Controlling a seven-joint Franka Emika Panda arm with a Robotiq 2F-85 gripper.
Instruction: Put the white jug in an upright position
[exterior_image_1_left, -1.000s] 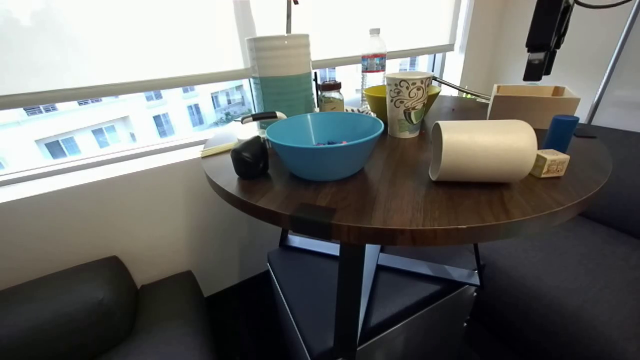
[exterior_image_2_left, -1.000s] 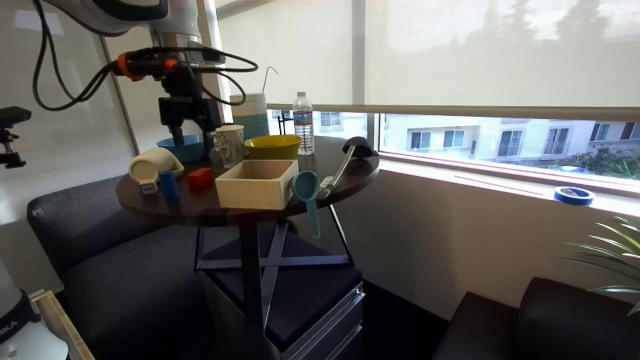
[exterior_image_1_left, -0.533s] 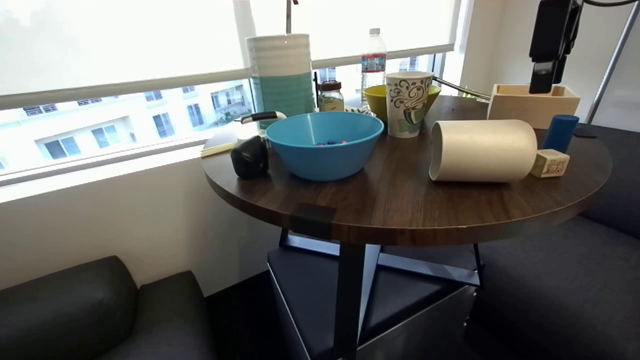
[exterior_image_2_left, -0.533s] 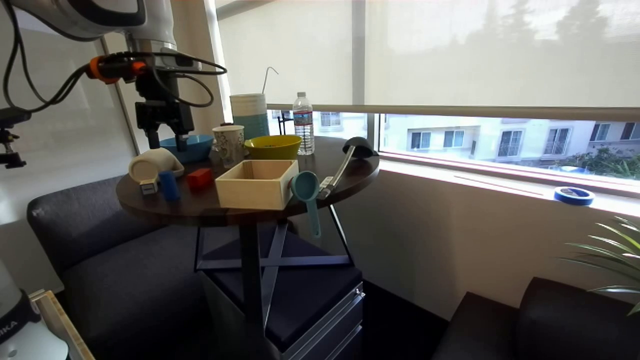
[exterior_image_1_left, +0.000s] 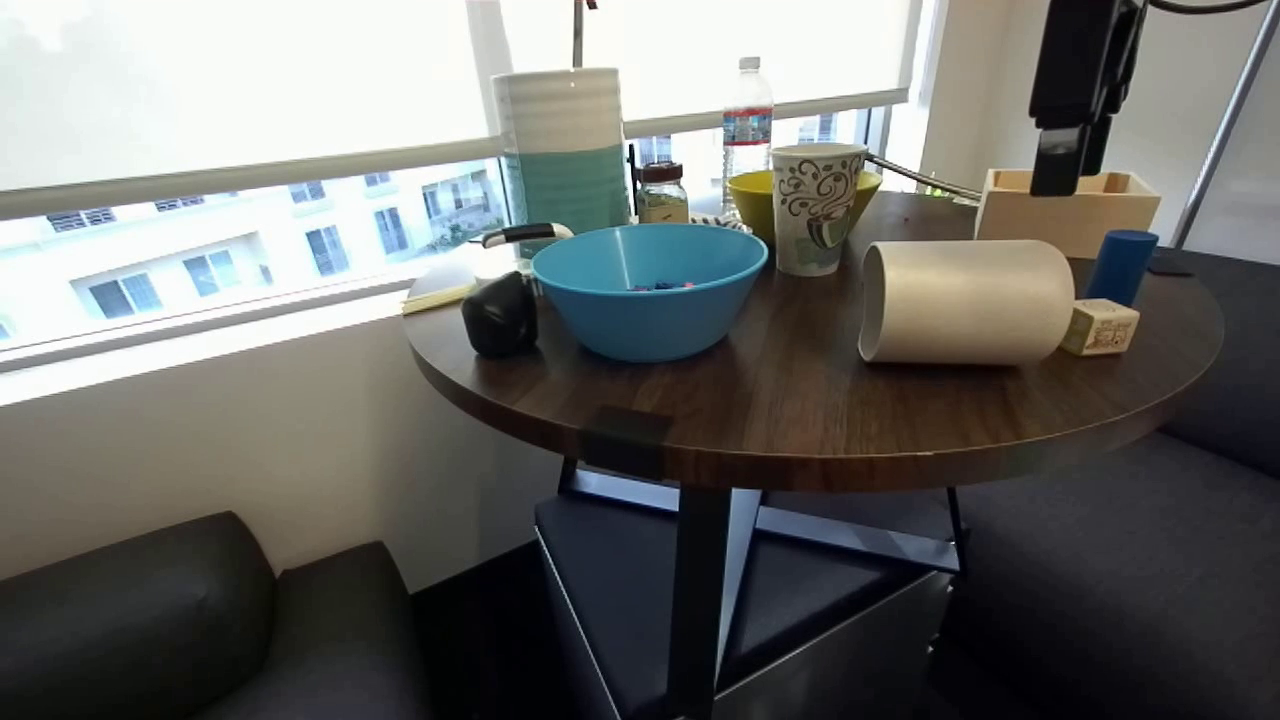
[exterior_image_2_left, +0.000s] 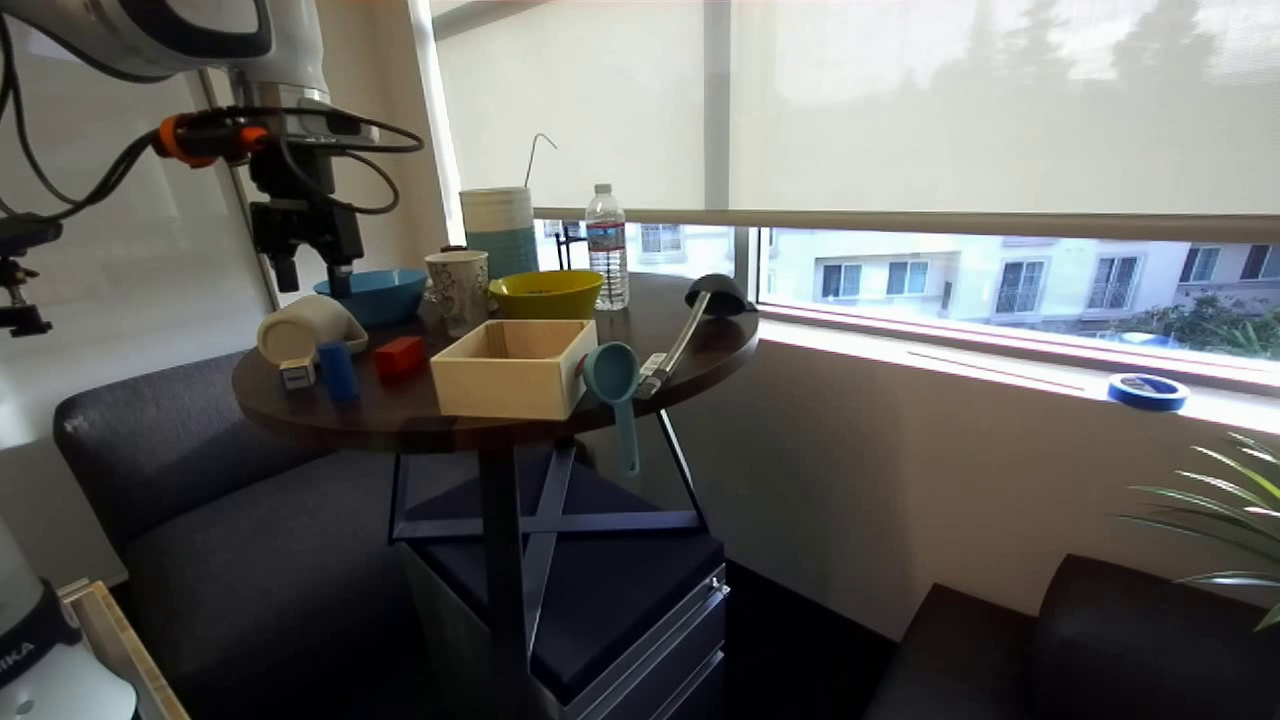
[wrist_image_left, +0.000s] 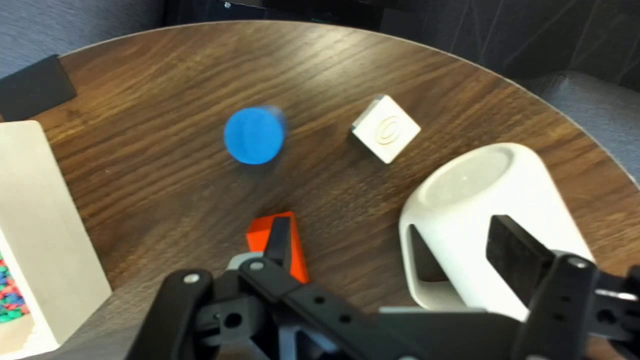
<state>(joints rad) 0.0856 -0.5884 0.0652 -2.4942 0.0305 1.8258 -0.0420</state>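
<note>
Jaws stand far apart on the black two-fingered gripper (wrist_image_left: 395, 245), which spans the bottom of the wrist view and holds nothing. Beneath it, at lower right, the cream-white cylindrical plastic jug (wrist_image_left: 472, 220) lies on its side on the round brown wood-grain table (wrist_image_left: 175, 200), base turned upper left, its looped white handle (wrist_image_left: 440, 295) jutting left. It is probably light and stiff, hard to crush, but smooth enough to slip and round enough to roll until the handle checks it. The open mouth (exterior_image_1_left: 872, 300), facing left in an exterior view, seems the best hold: one finger inside the wall, one outside, then swing that end up over the base. Gripping the handle may twist it instead. Farther out, a cream cube-shaped toy block (wrist_image_left: 387, 131) sits just beside the base and could be nudged; a blue upright cylinder (wrist_image_left: 254, 135) and an orange-red rectangular block (wrist_image_left: 260, 232) are left of the jug.
</note>
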